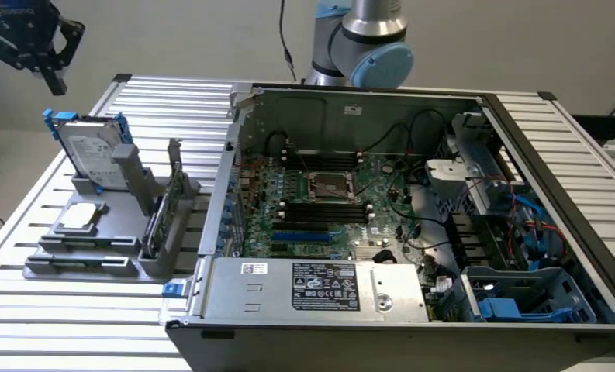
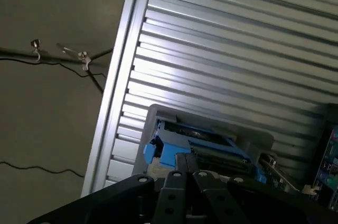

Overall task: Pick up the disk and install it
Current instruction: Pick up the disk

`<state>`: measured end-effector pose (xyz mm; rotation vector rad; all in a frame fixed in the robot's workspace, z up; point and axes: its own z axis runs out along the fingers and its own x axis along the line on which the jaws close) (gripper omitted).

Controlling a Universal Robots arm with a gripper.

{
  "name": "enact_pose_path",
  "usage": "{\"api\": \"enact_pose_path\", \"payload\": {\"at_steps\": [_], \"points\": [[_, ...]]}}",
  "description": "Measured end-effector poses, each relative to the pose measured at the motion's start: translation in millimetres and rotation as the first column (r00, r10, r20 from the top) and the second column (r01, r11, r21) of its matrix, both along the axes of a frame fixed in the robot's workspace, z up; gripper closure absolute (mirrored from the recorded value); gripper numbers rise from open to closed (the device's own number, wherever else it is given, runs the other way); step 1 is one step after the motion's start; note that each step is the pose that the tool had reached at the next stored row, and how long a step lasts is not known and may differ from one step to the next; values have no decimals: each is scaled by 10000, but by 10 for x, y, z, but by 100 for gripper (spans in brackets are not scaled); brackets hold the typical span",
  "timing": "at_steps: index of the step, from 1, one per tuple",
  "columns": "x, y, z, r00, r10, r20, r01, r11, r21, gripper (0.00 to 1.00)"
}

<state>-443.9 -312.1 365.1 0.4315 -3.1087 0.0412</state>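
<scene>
The exterior view looks from high and at a slant on most of the table with the open case, from some way off. The wrist view looks down from nearer, across the edge of the table to the floor. Both share the disk and the table around it.

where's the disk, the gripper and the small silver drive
disk (image 1: 88,149), exterior view, on its white label
gripper (image 1: 53,84), exterior view, at its shut fingertips
small silver drive (image 1: 80,218), exterior view, on its top face
</scene>
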Motion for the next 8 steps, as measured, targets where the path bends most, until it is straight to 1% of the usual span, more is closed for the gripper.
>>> {"api": "enact_pose_path", "payload": {"at_steps": [2, 4, 8], "points": [[0, 0, -5, 9994, 360, 0, -360, 9994, 0, 89], [0, 0, -8, 9974, 714, 1, -714, 9974, 0, 89], [0, 0, -12, 9895, 1446, 2, -1446, 9895, 1, 89]]}}
